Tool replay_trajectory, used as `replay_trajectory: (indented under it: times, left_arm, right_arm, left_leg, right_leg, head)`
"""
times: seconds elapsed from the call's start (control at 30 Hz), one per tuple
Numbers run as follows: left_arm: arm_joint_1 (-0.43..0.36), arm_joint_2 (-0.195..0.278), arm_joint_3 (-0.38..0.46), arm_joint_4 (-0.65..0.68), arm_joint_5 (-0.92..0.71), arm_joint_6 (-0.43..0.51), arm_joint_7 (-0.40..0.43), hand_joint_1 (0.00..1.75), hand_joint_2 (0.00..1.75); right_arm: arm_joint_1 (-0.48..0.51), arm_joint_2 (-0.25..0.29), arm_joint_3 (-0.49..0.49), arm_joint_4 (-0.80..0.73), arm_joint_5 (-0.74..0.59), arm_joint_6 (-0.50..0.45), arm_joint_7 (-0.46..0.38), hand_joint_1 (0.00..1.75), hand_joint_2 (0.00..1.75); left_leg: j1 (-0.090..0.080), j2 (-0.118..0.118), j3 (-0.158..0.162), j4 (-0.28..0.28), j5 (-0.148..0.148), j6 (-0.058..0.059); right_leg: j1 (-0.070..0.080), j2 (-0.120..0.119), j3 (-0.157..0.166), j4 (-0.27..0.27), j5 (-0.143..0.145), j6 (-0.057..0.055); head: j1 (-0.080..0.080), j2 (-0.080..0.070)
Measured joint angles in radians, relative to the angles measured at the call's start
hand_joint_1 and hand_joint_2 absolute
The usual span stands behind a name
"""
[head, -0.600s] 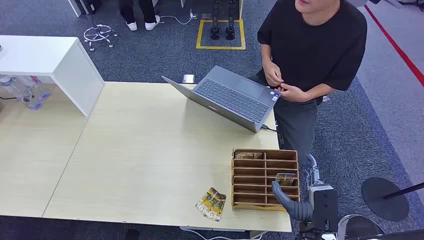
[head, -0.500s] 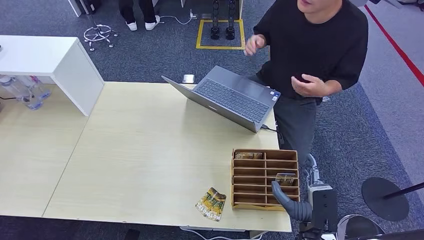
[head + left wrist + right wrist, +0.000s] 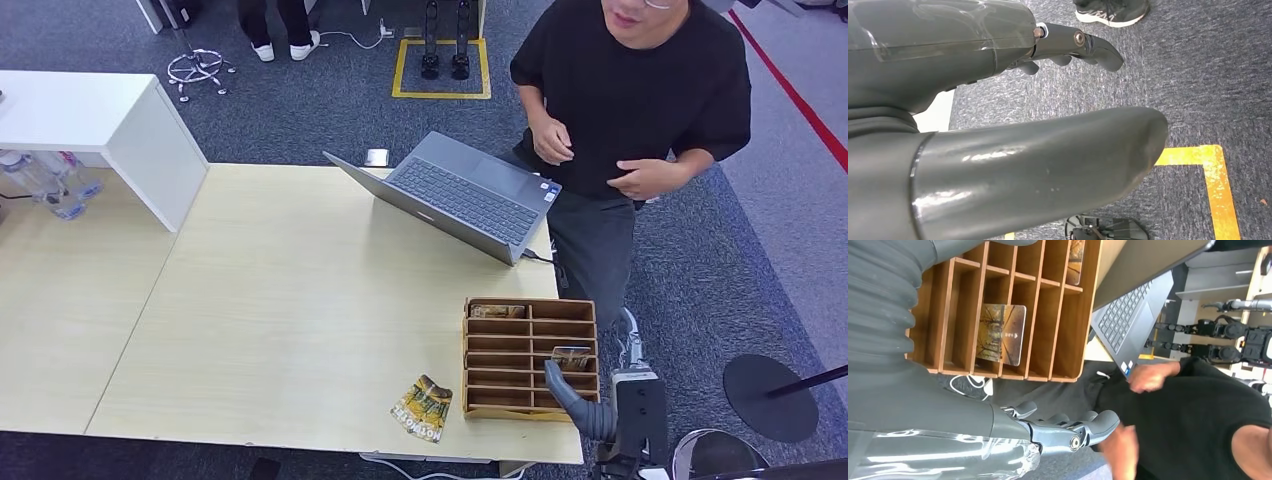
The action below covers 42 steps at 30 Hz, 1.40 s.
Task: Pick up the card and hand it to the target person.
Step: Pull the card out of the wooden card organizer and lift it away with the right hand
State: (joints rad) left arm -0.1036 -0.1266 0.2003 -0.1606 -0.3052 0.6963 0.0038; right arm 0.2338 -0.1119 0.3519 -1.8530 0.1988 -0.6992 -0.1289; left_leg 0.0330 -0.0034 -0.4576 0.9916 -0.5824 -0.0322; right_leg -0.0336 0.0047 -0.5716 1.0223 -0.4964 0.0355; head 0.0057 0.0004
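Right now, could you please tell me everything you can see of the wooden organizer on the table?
The wooden organizer is a shallow tray of light brown wood, split by thin dividers into two columns of narrow slots. It lies flat near the table's front right corner. One card with an autumn-toned picture lies across the dividers in the right column; another lies in the far left slot. The right hand hovers at its near right corner; contact is unclear. A fan of printed cards lies beside it, apart.

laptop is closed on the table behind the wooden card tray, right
Not quite: the laptop is open, its keyboard showing in the head view. It does sit on the table behind the wooden card tray.
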Motion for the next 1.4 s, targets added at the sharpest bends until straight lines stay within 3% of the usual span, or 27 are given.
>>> replay_trajectory:
  times: [0.77,0.8,0.93,1.0,1.2,1.4]
  left_arm:
    - [0.000,0.000,0.000,0.000,0.005,0.001,-0.004,0.00,0.00]
    - [0.000,0.000,0.000,0.000,0.005,0.001,-0.004,0.00,0.00]
    - [0.000,0.000,0.000,0.000,0.005,0.001,-0.004,0.00,0.00]
    - [0.000,0.000,0.000,0.000,0.005,0.001,-0.003,0.00,0.00]
    - [0.000,0.000,0.000,0.000,0.004,0.000,0.005,0.00,0.00]
    - [0.000,0.000,0.000,0.000,0.002,-0.002,0.009,0.00,0.00]
  right_arm:
    - [0.002,0.030,-0.032,0.006,0.062,0.000,0.020,0.03,1.75]
    - [0.002,0.030,-0.032,0.008,0.099,0.000,0.036,0.10,1.75]
    - [-0.005,0.022,-0.032,0.016,0.345,0.000,0.171,1.34,1.75]
    - [-0.014,0.005,-0.030,0.018,0.461,0.000,0.248,1.40,1.75]
    - [-0.052,-0.072,-0.013,0.019,0.724,0.015,0.464,1.28,1.75]
    - [-0.092,-0.154,0.038,0.019,0.880,0.049,0.584,1.31,1.75]
  left_leg:
    - [0.000,0.000,0.000,0.000,0.000,0.000]
    - [0.000,0.000,0.000,0.000,0.000,0.000]
    - [0.000,0.000,0.000,0.000,0.000,0.000]
    - [0.000,0.000,0.000,0.000,0.000,0.000]
    - [0.000,0.000,0.000,0.000,0.000,0.000]
    - [0.000,0.000,0.000,0.000,0.000,0.000]
  right_leg:
    - [0.000,0.000,0.000,0.000,0.000,0.000]
    - [0.000,0.000,0.000,0.000,0.000,0.000]
    - [0.000,0.000,0.000,0.000,0.000,0.000]
    - [0.000,0.000,0.000,0.000,0.000,0.000]
    - [0.000,0.000,0.000,0.000,0.000,0.000]
    - [0.000,-0.001,0.000,0.000,0.000,0.000]
  head:
    - [0.000,0.000]
    - [0.000,0.000]
    - [0.000,0.000]
    - [0.000,0.000]
    - [0.000,0.000]
    - [0.000,0.000]
